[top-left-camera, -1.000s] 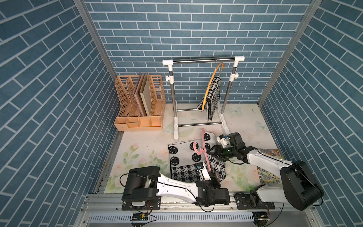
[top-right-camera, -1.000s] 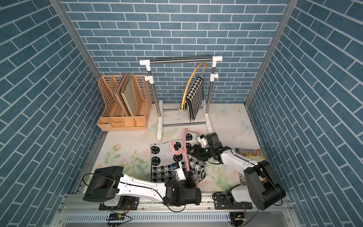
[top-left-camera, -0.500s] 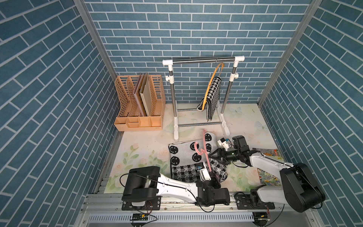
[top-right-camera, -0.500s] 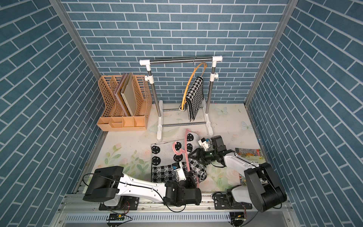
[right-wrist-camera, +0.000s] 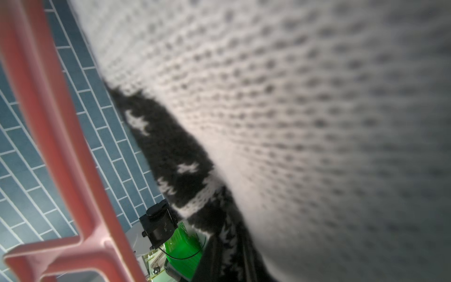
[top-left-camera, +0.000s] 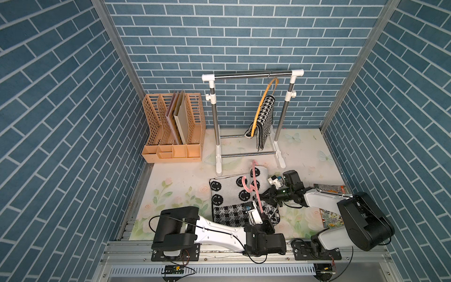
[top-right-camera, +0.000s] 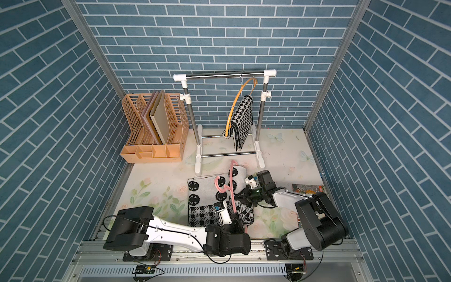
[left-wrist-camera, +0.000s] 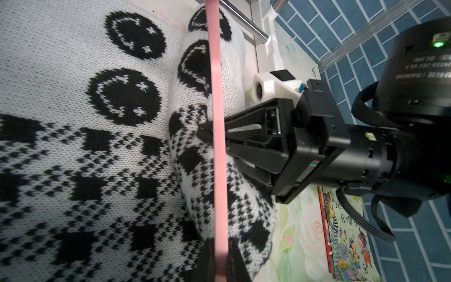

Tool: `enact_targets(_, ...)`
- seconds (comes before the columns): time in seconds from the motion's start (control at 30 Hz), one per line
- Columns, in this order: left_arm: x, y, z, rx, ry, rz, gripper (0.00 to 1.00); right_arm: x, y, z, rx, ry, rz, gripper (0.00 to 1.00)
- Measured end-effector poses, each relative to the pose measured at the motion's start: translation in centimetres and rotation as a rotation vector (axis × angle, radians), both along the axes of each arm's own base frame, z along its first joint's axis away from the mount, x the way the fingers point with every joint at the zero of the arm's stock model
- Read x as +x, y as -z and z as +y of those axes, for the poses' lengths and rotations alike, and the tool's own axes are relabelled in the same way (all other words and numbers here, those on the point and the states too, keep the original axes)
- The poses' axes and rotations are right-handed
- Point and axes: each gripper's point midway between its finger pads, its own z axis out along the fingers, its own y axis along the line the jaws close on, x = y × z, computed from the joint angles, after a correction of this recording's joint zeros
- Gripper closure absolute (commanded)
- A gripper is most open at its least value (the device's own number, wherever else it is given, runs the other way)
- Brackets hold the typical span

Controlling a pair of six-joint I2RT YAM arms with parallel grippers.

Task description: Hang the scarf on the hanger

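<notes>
A black-and-white knit scarf [top-left-camera: 227,195] [top-right-camera: 202,193] with smiley faces and checks lies on the mat, its right edge rolled into a fold [left-wrist-camera: 195,171]. My left gripper [top-left-camera: 260,214] [left-wrist-camera: 220,258] is shut on the lower bar of a pink hanger [top-left-camera: 255,180] [left-wrist-camera: 217,109], holding it upright over that fold. My right gripper [top-left-camera: 263,195] [left-wrist-camera: 202,129] reaches in from the right behind the pink bar, and its jaws are still part open around the scarf's fold. In the right wrist view the knit [right-wrist-camera: 317,122] fills the frame, with the pink hanger [right-wrist-camera: 61,146] beside it.
At the back stands a white-and-steel rack [top-left-camera: 252,74], where an orange hanger with a houndstooth scarf [top-left-camera: 264,119] hangs. An orange file organiser [top-left-camera: 173,131] sits back left. A picture book [top-left-camera: 328,193] lies under my right arm. Blue brick walls close in three sides.
My right gripper moved down and left into the scarf's rolled edge beside the pink hanger, and its jaws went from wide open to part open around the fabric. The left arm and hanger stayed still.
</notes>
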Motion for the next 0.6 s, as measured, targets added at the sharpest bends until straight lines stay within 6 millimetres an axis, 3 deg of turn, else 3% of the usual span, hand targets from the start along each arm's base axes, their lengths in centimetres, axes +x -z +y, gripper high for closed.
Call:
enact_targets(0.37,0.1,0.1,-0.3,0.031,0.007,-0.013,1.0,-0.9,1.2,1.6,-0.056,-0.042,0.097,0.62)
enact_targets(0.6,0.6,0.2,0.1,0.045,-0.004,-0.016,1.0,1.2,0.0,0.6,-0.171,-0.095,0.014,0.47)
